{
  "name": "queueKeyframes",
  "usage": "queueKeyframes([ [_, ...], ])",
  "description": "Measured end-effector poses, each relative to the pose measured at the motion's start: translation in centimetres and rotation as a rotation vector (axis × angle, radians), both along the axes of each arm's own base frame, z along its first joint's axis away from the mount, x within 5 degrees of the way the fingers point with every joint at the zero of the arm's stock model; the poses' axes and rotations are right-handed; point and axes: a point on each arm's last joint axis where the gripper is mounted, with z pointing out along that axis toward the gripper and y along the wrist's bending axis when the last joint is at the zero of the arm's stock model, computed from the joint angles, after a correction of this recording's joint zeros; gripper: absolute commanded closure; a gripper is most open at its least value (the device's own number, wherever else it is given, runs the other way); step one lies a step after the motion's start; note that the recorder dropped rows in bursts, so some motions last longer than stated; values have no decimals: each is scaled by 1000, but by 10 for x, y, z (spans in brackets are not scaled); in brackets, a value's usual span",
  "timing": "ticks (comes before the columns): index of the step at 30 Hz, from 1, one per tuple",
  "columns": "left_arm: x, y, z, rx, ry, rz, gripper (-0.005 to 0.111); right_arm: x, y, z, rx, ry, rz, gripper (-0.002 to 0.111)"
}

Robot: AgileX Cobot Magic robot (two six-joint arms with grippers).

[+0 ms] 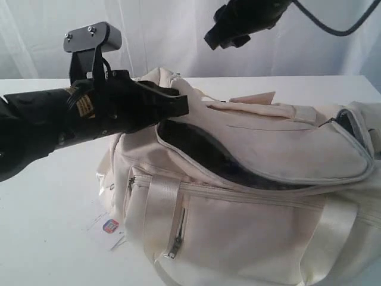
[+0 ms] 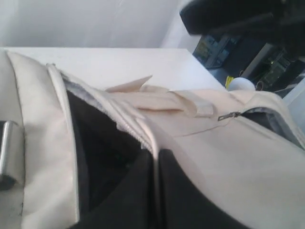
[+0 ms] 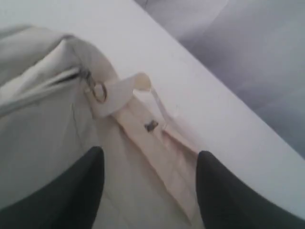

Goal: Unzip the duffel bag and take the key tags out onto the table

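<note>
The cream fabric duffel bag (image 1: 256,238) lies on the white table (image 1: 47,226) with its main zipper open, exposing a dark interior. Glossy webbing straps run down its side beside a closed pocket zipper (image 1: 177,235). The left gripper (image 2: 156,160) pinches the opening's piped edge. The right gripper (image 3: 150,164) hangs spread above the bag's end, holding nothing.

duffel bag (image 1: 256,232) mouth is partly open; left pincer (image 1: 180,102) blocks its left end.
</note>
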Motion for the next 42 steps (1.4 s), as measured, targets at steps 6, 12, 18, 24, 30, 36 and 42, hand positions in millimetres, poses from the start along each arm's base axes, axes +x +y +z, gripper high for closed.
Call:
queueKeyframes([
  [6,6,3,12,-57,-108,7,107,-27,-20,5,-70,102,-17,76],
  [12,24,9,37,-32,-100,63,107,-62,-43,15,-53,104,-16,76],
  [18,35,10,60,27,-166,77,107,-112,-58,29,67,218,79,76],
  [24,49,0,68,66,-188,72,107,-139,-62,21,100,350,164,76],
  [30,65,-13,60,72,-189,68,107,-149,-54,-10,126,475,271,76],
  [36,74,-20,59,50,-218,66,107,-135,-48,-39,203,360,213,76],
  [42,80,-25,66,12,-262,66,107,-117,-41,-60,243,299,154,76],
])
